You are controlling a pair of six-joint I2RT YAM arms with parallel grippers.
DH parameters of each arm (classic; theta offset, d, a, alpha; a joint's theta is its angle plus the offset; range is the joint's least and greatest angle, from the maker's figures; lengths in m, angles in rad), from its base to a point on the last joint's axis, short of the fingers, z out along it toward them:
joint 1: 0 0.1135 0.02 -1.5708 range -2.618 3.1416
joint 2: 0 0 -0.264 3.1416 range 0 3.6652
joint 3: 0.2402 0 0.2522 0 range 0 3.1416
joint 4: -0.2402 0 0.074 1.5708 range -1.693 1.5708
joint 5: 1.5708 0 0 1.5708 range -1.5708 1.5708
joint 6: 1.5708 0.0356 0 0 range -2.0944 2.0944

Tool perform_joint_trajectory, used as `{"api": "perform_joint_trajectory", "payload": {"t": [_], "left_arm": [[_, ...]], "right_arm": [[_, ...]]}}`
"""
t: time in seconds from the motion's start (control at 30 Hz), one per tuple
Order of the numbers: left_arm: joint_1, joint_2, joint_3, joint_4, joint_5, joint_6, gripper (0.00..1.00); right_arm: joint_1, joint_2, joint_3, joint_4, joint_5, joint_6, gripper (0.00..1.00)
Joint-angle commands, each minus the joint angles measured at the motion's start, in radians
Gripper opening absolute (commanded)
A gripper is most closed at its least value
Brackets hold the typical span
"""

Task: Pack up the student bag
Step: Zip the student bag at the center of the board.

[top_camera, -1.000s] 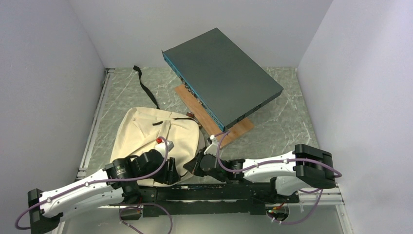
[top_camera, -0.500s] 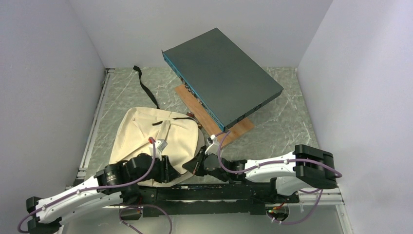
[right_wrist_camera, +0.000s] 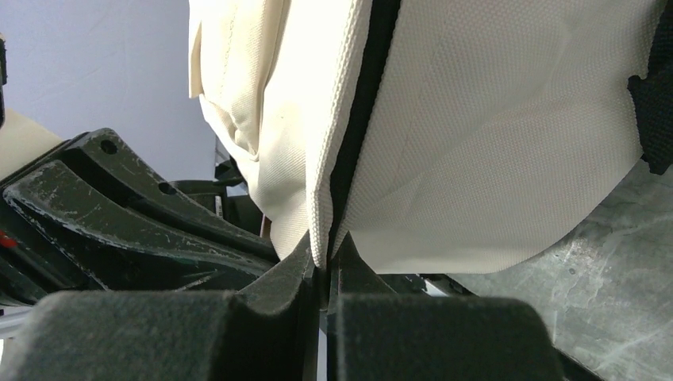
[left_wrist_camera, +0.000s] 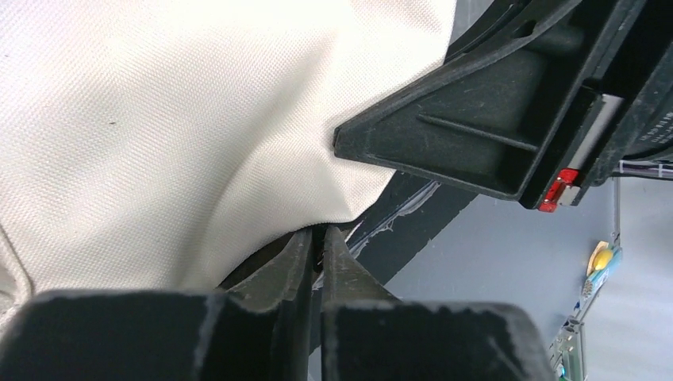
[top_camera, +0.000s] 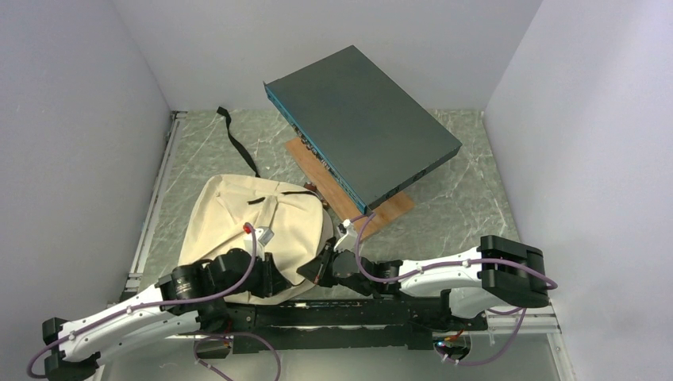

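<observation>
Green marbled table [top_camera: 468, 198] between pale walls: you had the left gripper [top_camera: 274, 278] and right gripper [top_camera: 313, 270] clamped on the bag [top_camera: 230, 214].

From above, the cream bag lay flat on the table's left half, close to your arm bases, with a black strap [top_camera: 236, 143] trailing toward the back wall. The grey box [top_camera: 361, 131] lay over a board [top_camera: 389, 208] behind and to the right of the bag. Your two grippers met the bag's near edge just beside each other. On the left wrist, your left gripper [left_wrist_camera: 319, 236] had its fingers pressed almost together, pinching the bag's [left_wrist_camera: 174, 119] lower hem at the tips. On the right wrist, your right gripper [right_wrist_camera: 324, 254] had its fingers pressed together on a fold of the bag [right_wrist_camera: 492, 143] beside its black zip line [right_wrist_camera: 361, 103], with the table [right_wrist_camera: 603, 302] showing at lower right.
</observation>
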Motion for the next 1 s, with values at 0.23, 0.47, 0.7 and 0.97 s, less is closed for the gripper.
{"api": "perform_joint_trajectory", "payload": {"t": [0.23,0.47,0.7,0.97], "left_arm": [[-0.001,-0.054,0.051,-0.162,-0.134,-0.072,0.0],[-0.001,-0.08,0.072,-0.291,-0.206,-0.151,0.0],[-0.001,-0.091,0.072,-0.299,-0.24,-0.185,0.0],[-0.027,0.105,0.181,-0.585,-0.399,-0.427,0.0]], "right_arm": [[-0.019,-0.135,-0.092,-0.039,0.088,0.04,0.0],[-0.122,-0.218,-0.224,0.103,0.032,0.011,0.0],[-0.146,-0.206,-0.259,0.206,-0.035,-0.022,0.0],[-0.171,-0.279,-0.317,0.149,0.004,-0.008,0.0]]}}
